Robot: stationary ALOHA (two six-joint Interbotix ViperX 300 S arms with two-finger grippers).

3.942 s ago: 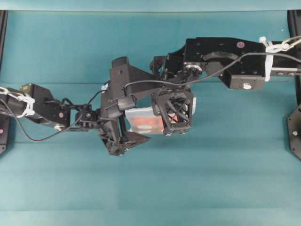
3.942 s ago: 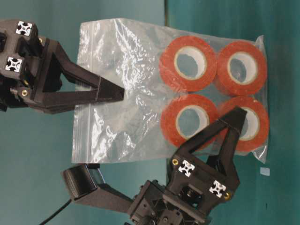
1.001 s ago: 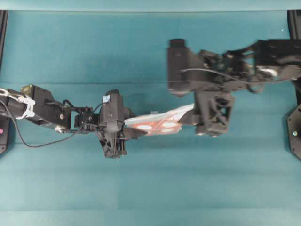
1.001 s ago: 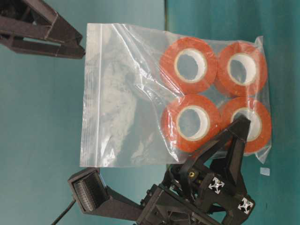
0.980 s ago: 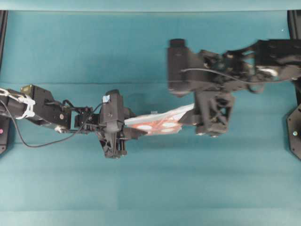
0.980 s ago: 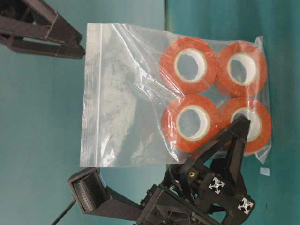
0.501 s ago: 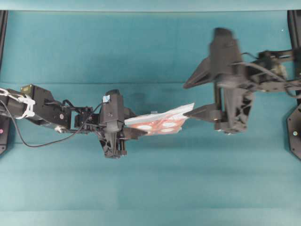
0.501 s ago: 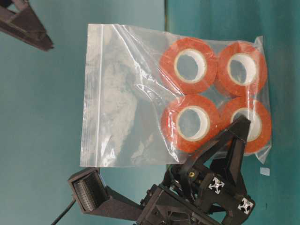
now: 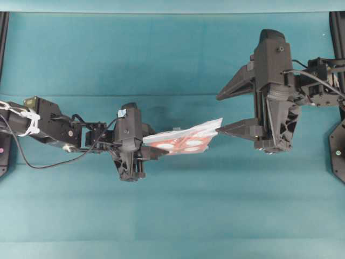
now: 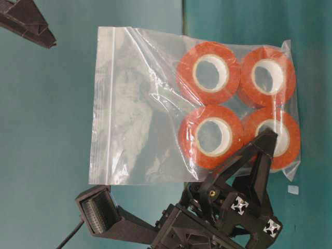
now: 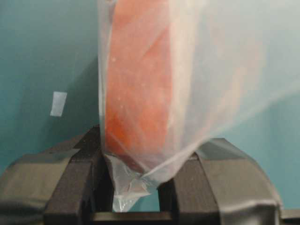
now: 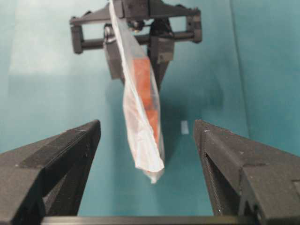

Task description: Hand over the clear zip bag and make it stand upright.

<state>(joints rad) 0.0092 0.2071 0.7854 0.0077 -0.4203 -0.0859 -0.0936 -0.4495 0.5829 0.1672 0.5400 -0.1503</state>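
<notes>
In the middle of the overhead frame, the left gripper (image 9: 152, 152) pinches the heavy tape end of the bag (image 9: 183, 141) in its jaws, holding it over the counter (image 9: 172, 216), while the right gripper (image 9: 229, 112) waits wide open, holding nothing.

The overhead view looks straight down on the teal table (image 9: 172, 216) from well above, taking in both arms, while the table-level view sits close and seems turned on its side, filled by the clear zip bag (image 10: 155, 104). The left wrist camera looks out past its jaws, bag pressed blurrily near; the right wrist camera faces that same bag from farther off.
</notes>
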